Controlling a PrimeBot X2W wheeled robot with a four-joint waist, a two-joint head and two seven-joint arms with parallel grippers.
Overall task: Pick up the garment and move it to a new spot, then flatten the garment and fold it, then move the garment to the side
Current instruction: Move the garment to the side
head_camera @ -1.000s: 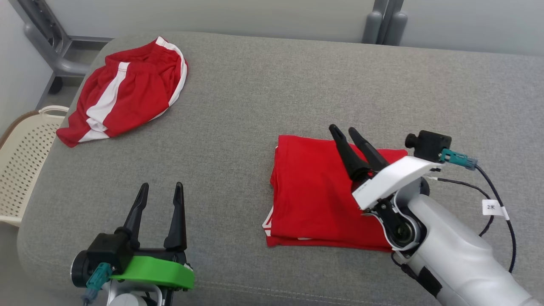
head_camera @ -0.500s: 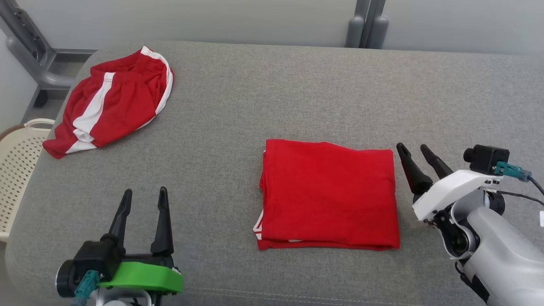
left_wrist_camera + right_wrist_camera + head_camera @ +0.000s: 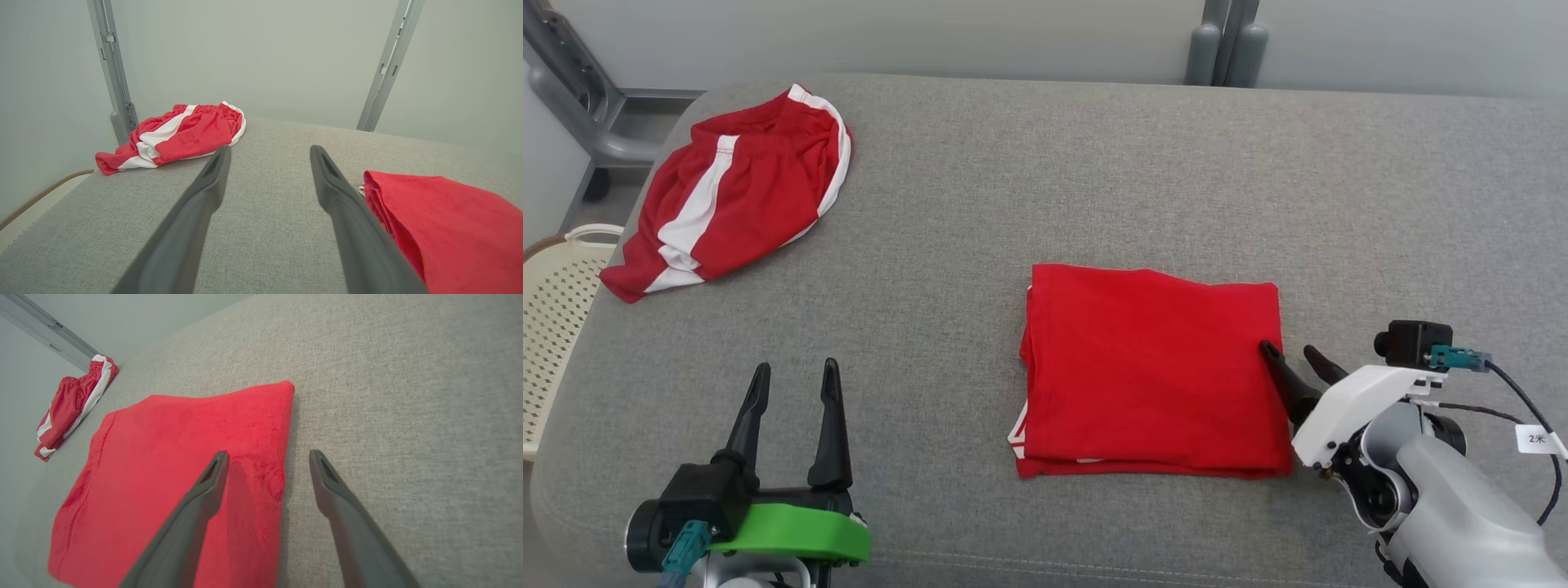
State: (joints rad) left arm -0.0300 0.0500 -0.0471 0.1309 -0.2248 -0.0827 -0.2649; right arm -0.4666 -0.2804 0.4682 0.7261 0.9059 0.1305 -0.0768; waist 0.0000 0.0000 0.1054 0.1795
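Grey counter (image 3: 1045, 163), cream basket (image 3: 556, 302) at its side, holds a folded red garment (image 3: 1147, 367). Left claw (image 3: 796, 366) and right claw (image 3: 1286, 347) gape, the right astride the garment's edge.

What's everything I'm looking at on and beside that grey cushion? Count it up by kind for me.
Garments: 2, the folded red garment and the crumpled red-and-white shorts
Grippers: 2, the left gripper and the right gripper, both open
Baskets: 1, the cream basket beside the cushion
Total: 5
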